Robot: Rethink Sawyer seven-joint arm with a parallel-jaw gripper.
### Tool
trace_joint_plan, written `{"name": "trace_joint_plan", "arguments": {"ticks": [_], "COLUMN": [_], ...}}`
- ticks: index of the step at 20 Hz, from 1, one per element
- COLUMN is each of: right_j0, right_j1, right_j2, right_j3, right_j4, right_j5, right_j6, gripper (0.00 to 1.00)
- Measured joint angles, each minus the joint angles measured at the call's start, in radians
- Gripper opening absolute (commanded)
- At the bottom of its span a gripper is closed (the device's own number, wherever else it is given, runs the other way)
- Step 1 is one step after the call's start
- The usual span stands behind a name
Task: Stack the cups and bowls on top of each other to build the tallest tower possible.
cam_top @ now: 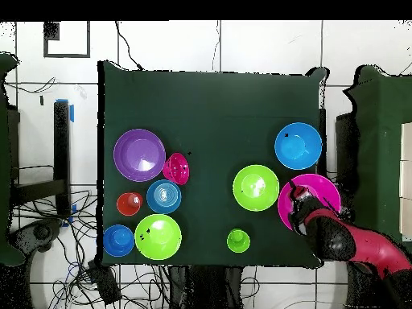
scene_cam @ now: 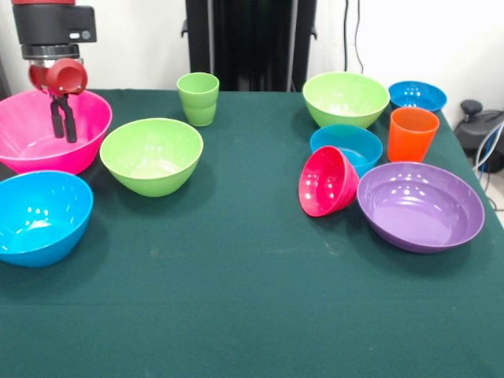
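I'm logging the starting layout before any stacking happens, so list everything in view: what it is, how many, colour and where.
All places as seen in the front view.
big pink bowl: one, pink, far left, under the gripper.
lime green bowls: two; one left of centre, one far right of centre.
blue bowls: three; one at the near left edge, one far right, one right of centre.
small red-pink bowl: one, tipped on its side against that blue bowl.
purple bowl: one, wide and shallow, near right.
light green cup: one, upright, far centre.
orange cup: one, upright, right.
table: one, dark green cloth.
gripper: one, black fingers inside the pink bowl, holding nothing.
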Motion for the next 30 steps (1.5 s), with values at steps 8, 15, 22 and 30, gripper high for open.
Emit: {"name": "trace_joint_plan", "arguments": {"ticks": [8,15,22,30], "right_j0": [0.001,0.006,0.022,0.068], "right_j1": [0.000,0.025,0.069,0.112], "right_j2": [0.001,0.001,0.001,-0.015], "right_j3": [-0.001,-0.017,-0.042,-0.077], "right_j4": [0.000,0.000,0.000,0.000], "right_j5": [-0.018,-0.026,-0.057,-0.110], "right_j6": [0.000,0.000,0.000,0.000], "gripper": [1.00,1.00,1.00,1.00]}}
